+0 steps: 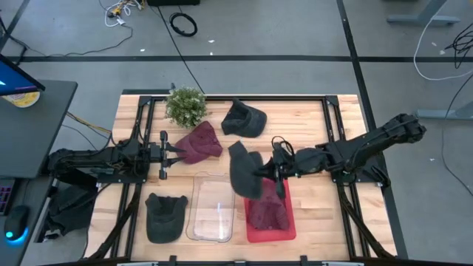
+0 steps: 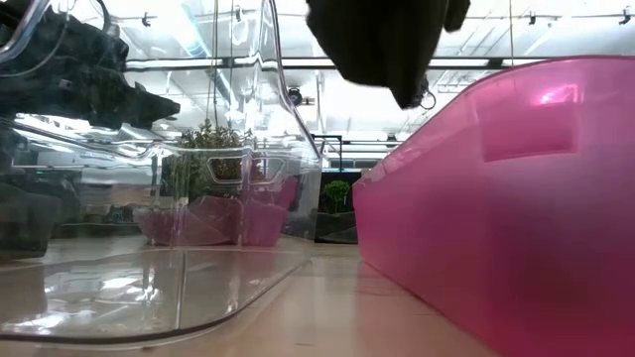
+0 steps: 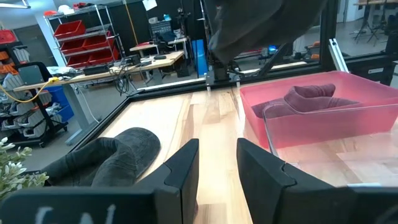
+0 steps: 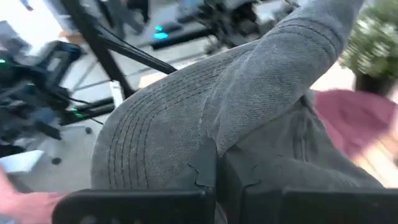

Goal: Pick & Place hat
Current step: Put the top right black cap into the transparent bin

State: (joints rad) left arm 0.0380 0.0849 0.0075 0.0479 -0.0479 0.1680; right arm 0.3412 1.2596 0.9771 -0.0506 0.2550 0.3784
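My right gripper is shut on a dark grey cap, which hangs over the gap between the clear bin and the red bin. In the low view the cap hangs above the red bin's wall. A maroon hat lies inside the red bin. My left gripper is part open and raised above the left edge of another maroon hat lying on the table. Two more dark caps rest on the table. My right gripper pinches the grey cap's cloth between its two fingers, beside the brim's rows of stitching. The fingers come level from the table's right side. The cap is lifted clear and hangs below and to the left of the fingers. My left gripper's fingers do not touch the maroon hat.
A small potted plant stands near the far edge. The table's black frame rails run along both sides. Bare wood shows between the maroon hat and the clear bin. A desk with a screen stands to the left.
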